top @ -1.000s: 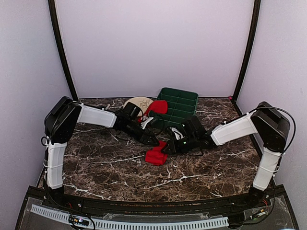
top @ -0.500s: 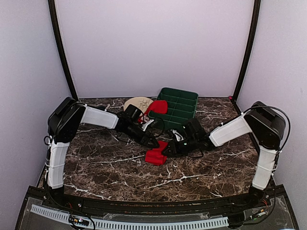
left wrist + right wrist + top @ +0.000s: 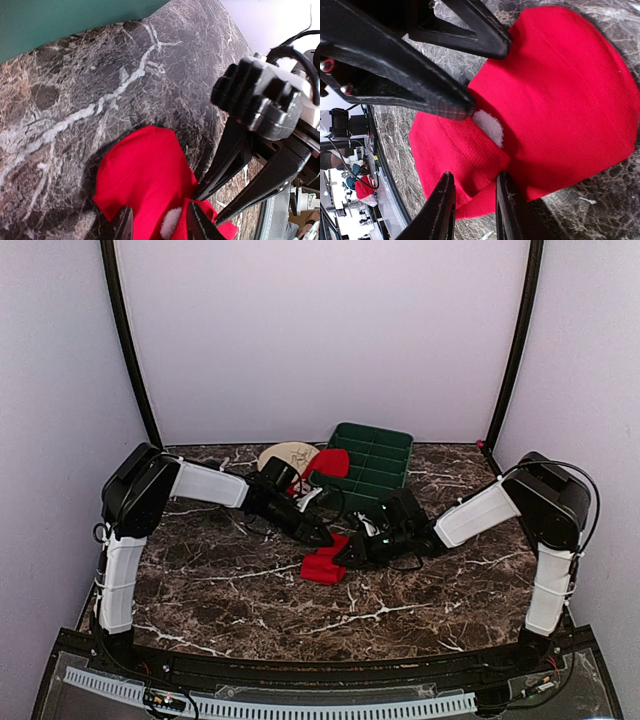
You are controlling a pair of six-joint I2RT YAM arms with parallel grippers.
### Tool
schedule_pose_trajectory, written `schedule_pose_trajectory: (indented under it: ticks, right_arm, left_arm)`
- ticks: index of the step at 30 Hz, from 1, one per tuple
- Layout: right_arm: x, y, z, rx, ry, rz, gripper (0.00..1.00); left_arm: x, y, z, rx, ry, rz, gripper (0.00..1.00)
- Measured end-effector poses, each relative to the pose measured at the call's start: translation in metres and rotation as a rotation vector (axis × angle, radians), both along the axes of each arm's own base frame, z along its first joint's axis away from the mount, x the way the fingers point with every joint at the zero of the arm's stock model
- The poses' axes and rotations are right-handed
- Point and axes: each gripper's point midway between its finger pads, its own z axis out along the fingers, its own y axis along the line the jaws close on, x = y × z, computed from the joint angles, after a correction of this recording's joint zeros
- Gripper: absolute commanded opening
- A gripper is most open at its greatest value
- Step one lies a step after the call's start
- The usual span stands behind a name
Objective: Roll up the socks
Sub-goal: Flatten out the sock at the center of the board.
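Note:
One red sock [image 3: 322, 566] lies partly rolled in the middle of the dark marble table. In the left wrist view it [image 3: 142, 175] shows a small white patch [image 3: 171, 222]. My left gripper [image 3: 322, 538] comes at it from the far left; its jaws [image 3: 159, 212] stand narrowly apart with red fabric and the white patch between them. My right gripper [image 3: 345, 553] comes from the right, its jaws [image 3: 475, 176] closing on a thick fold of the same sock [image 3: 560, 115]. The two grippers almost touch. The second red sock [image 3: 332, 462] lies at the back by the tray.
A green compartment tray [image 3: 380, 455] stands at the back centre. A round beige plate [image 3: 283, 454] lies left of it, behind the left arm. Walls close in the table on three sides.
The right gripper has turned a little and the rolled sock lies almost where it was. The left arm has barely moved.

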Motion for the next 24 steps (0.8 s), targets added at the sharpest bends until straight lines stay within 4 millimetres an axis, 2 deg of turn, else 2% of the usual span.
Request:
schedule_pose_trajectory:
  ticks: [9, 15, 24]
  right_arm:
    - [-0.0028, 0.0027, -0.0057, 0.014, 0.022, 0.013, 0.18]
    - [-0.0031, 0.0045, -0.0045, 0.027, 0.025, 0.018, 0.07]
    - [-0.002, 0.0055, -0.0015, 0.033, -0.004, 0.032, 0.04]
  left_arm:
    - [-0.0011, 0.0002, -0.0054, 0.004, 0.012, -0.002, 0.36]
    - [-0.0013, 0.0002, -0.0053, 0.004, 0.013, -0.003, 0.35]
    - [-0.0012, 0.0003, -0.0054, 0.004, 0.016, -0.001, 0.39]
